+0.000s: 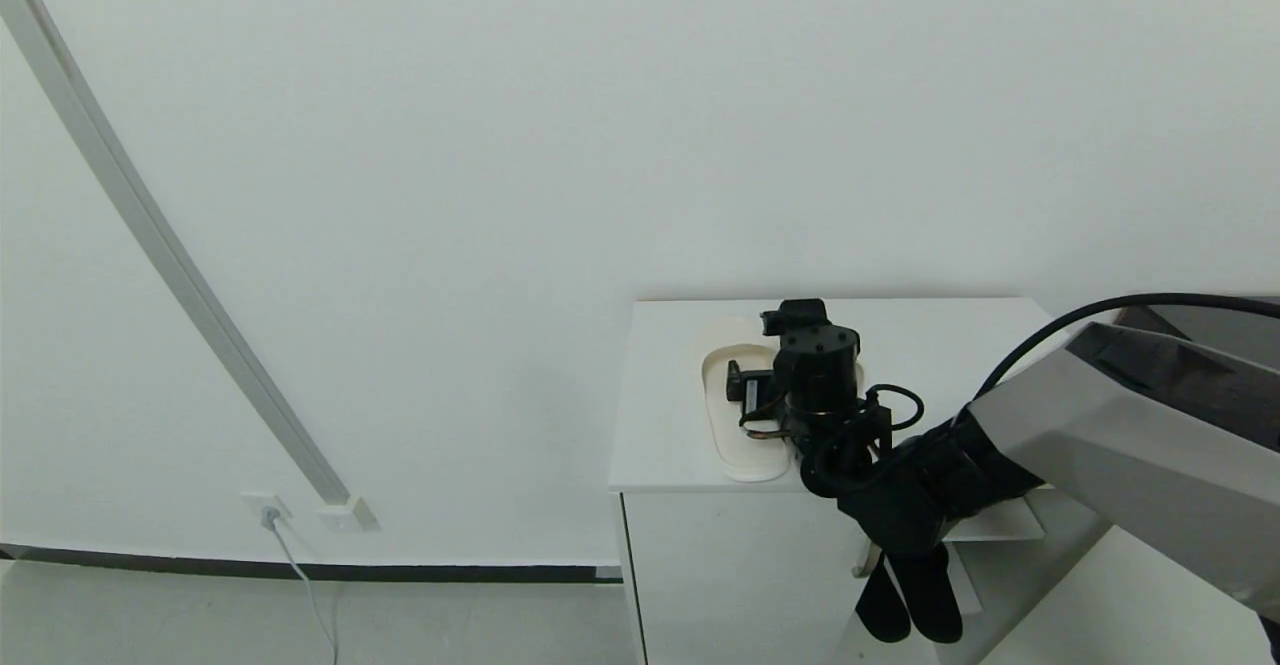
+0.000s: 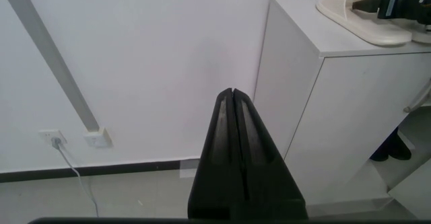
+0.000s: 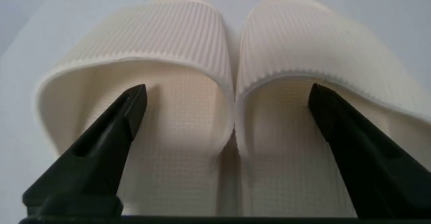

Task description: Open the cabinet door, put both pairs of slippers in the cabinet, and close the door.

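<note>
A pair of cream slippers [image 1: 745,445] [image 2: 363,15] lies side by side on top of the white cabinet [image 1: 720,565] [image 2: 337,109]. My right gripper [image 1: 795,317] [image 3: 225,103] [image 2: 404,2] is open over them, one fingertip under the strap of the left slipper [image 3: 168,42] and the other under the strap of the right slipper [image 3: 303,42]. The cabinet door [image 1: 1080,605] stands open, and a black pair of slippers [image 1: 908,595] [image 2: 390,146] shows inside, low down. My left gripper [image 2: 232,93] is shut on nothing, held low to the left of the cabinet.
A white wall runs behind the cabinet. A grey cable duct [image 1: 150,225] slants down it to a wall socket [image 1: 265,510] with a plugged-in cable near the floor. Bare floor lies left of the cabinet.
</note>
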